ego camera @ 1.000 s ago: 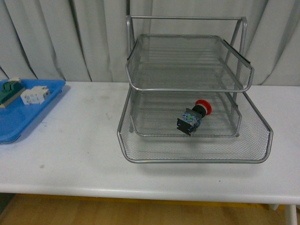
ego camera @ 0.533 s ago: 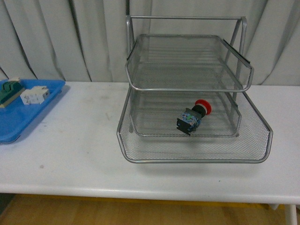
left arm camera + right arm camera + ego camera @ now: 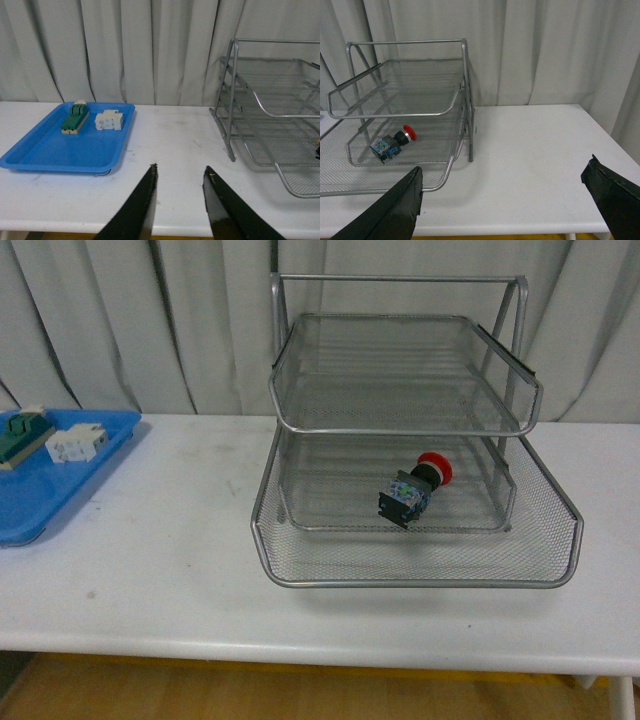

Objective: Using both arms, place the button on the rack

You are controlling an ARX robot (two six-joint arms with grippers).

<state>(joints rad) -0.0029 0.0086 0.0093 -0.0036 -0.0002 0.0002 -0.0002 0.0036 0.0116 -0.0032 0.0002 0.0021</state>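
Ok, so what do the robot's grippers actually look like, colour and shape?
Only the finger ends show. The left gripper has two glossy black fingers, flat blades tapering to narrow tips. The right gripper has black fingers too, broader and duller wedges. No cables, markings or arm links are visible; the front view shows neither arm.

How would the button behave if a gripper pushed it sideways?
The button lies on its side; its round red cap could let it pivot, but the blocky body should stop real rolling. It looks rigid and probably light. The rack mesh likely resists sliding.
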